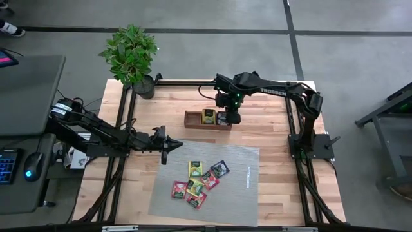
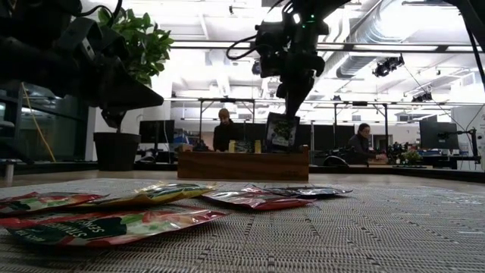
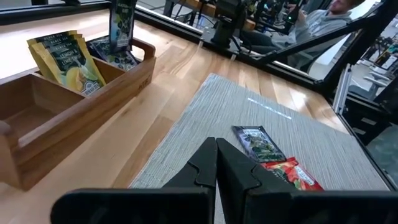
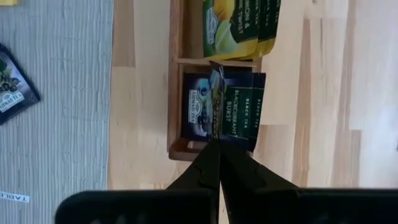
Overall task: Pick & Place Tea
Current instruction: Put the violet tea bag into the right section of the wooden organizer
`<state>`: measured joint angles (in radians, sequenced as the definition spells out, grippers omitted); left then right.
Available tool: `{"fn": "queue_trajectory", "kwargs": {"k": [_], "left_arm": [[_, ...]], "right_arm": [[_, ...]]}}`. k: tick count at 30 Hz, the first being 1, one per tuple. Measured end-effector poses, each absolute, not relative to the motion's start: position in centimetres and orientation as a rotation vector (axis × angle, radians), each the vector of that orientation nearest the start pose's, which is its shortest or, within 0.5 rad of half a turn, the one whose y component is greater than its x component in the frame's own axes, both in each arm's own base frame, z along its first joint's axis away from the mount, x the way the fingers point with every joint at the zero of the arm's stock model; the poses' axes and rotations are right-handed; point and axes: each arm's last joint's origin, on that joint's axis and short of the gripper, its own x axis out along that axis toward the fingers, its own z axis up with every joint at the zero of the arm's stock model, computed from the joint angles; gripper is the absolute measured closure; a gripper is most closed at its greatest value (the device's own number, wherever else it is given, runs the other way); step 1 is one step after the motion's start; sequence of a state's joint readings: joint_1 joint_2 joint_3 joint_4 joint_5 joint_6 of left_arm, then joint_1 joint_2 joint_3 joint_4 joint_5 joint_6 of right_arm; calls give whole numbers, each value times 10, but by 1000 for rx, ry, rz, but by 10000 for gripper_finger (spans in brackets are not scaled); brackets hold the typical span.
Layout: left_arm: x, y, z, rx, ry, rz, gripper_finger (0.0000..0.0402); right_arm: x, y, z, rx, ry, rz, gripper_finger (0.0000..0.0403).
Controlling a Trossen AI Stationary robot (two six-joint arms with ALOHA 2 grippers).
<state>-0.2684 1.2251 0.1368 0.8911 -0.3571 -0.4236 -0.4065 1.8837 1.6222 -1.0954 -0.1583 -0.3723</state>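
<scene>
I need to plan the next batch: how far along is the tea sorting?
Done: yellow sachets and dark sachets stand in the wooden tray. In hand: the right gripper holds a dark sachet above the tray. Left: several sachets on the grey mat; left gripper waits, shut.

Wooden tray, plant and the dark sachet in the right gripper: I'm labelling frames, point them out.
wooden tray (image 1: pixel 193 118), high view, bare left compartment.
plant (image 1: pixel 131 51), high view, leaves.
dark sachet (image 2: pixel 282 131), low view, wrapper face.
</scene>
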Motion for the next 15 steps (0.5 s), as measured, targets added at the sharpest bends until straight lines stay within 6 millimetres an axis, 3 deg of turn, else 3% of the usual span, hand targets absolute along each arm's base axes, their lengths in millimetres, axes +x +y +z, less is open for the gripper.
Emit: {"fn": "queue_trajectory", "kwargs": {"k": [7,15], "left_arm": [[186,-41,144,-360,170,129,401],[186,-41,144,-360,170,128,401]], "right_arm": [[351,-145,237,91,1372,54,403],[353,-146,234,92,1372,53,403]]}}
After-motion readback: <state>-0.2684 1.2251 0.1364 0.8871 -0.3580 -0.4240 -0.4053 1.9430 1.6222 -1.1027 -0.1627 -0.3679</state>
